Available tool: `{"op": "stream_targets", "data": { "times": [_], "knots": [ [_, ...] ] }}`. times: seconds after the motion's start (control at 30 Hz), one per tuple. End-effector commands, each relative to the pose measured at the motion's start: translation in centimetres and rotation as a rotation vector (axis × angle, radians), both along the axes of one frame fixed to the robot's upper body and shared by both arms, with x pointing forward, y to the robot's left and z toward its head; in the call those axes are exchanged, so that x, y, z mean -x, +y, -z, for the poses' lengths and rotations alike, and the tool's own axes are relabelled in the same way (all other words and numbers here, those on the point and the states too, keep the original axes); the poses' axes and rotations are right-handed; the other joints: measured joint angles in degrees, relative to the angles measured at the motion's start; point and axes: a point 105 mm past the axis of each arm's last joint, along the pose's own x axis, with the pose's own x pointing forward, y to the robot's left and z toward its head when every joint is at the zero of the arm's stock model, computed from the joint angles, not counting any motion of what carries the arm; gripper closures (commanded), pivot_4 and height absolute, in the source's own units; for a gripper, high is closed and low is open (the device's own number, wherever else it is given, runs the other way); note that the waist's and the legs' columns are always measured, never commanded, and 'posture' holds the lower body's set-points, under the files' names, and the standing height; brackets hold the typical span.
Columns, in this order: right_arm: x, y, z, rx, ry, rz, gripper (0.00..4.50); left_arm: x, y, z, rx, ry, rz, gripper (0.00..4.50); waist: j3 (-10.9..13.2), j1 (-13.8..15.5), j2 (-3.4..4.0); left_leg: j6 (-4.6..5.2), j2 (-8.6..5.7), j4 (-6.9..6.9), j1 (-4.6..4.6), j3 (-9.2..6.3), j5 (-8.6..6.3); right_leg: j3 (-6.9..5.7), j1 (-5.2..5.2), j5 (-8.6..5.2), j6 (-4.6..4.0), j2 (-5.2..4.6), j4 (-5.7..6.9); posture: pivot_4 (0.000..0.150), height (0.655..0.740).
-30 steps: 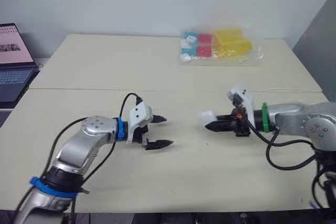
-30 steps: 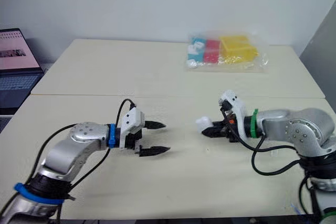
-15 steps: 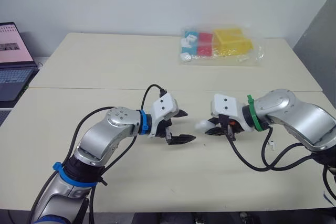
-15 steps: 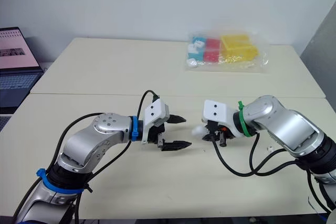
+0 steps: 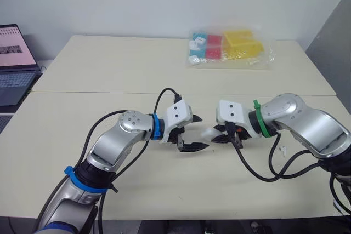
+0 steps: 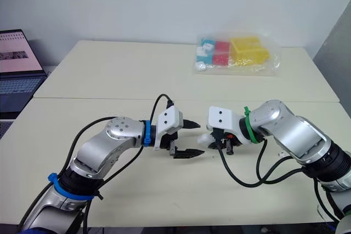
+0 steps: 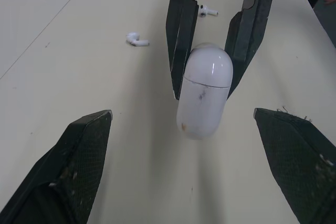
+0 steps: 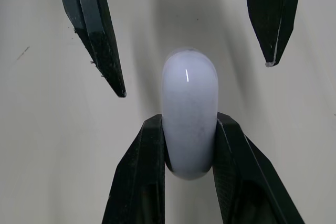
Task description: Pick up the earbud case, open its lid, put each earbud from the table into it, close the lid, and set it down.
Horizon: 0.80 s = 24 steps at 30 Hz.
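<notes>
The white earbud case (image 7: 205,90) hangs above the table's middle, lid closed, seam visible. My right gripper (image 8: 189,118) is shut on its rear end, one finger (image 8: 142,182) on each side. My left gripper (image 5: 200,132) faces it, open, its fingertips (image 7: 84,156) standing either side of the case's free end without touching. In the right wrist view those left fingers (image 8: 94,30) flank the case (image 8: 189,98). Two white earbuds (image 7: 136,39) (image 7: 208,9) lie on the table behind the right gripper; one of them lies beside the right forearm.
A clear bag of coloured boxes (image 5: 230,47) lies near the back edge of the beige table (image 5: 109,69). A laptop (image 5: 11,64) stands off the table's left edge. Black cables hang from both wrists.
Both arms have come together over the table's middle. The right gripper has carried the case leftward, and the open left gripper has moved right until its fingers flank the case.
</notes>
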Motion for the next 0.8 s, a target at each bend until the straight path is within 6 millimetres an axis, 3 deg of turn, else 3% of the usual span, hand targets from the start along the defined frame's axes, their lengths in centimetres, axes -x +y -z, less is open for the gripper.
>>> {"op": "stream_targets", "data": {
  "times": [0.03, 0.07, 0.17, 0.5, 0.8],
  "knots": [
    [0.1, 0.2, -1.3, -0.022, -0.052, -0.018, 3.71, 0.3, -0.6, -0.9, 0.008, -0.041, 0.037, 0.0, 0.0, 0.0, 0.0, 0.0, 0.0, 0.01, 0.01, 0.01, 0.0, 0.01, 0.0, 0.0, 0.0, 0.0, 0.01, 0.15, 0.74],
    [0.1, 0.3, -1.4, -0.022, -0.053, -0.02, 3.71, 0.3, -0.6, -0.8, 0.005, -0.045, 0.038, 0.0, 0.0, 0.0, 0.0, 0.0, 0.0, 0.02, 0.01, 0.01, 0.0, 0.01, 0.0, 0.0, 0.0, 0.0, 0.03, 0.15, 0.74],
    [0.1, 0.4, -1.4, -0.024, -0.055, -0.023, 3.71, 0.4, -0.8, -0.9, 0.011, -0.04, 0.04, 0.58, 0.0, 0.0, 0.0, 0.0, 0.0, 0.02, 0.02, 0.0, 0.0, 0.0, 0.0, -0.01, 0.01, 0.0, 0.05, 0.15, 0.74],
    [0.1, 1.0, -1.7, -0.026, -0.066, -0.042, 3.71, 0.5, -1.2, -1.0, 0.021, -0.03, 0.047, 3.65, 0.0, 0.0, 0.0, 0.0, -0.01, 0.03, 0.02, -0.01, 0.0, 0.0, -0.01, 0.0, -0.01, 0.0, 0.07, 0.15, 0.74],
    [0.2, 1.3, -2.1, -0.034, -0.075, -0.059, 3.71, 0.7, -1.4, -0.8, 0.009, -0.032, 0.044, 3.65, 0.0, 0.0, 0.0, 0.0, 0.0, 0.04, 0.02, 0.0, 0.0, 0.01, -0.01, 0.01, -0.01, 0.0, 0.09, 0.15, 0.74]
  ]
}}
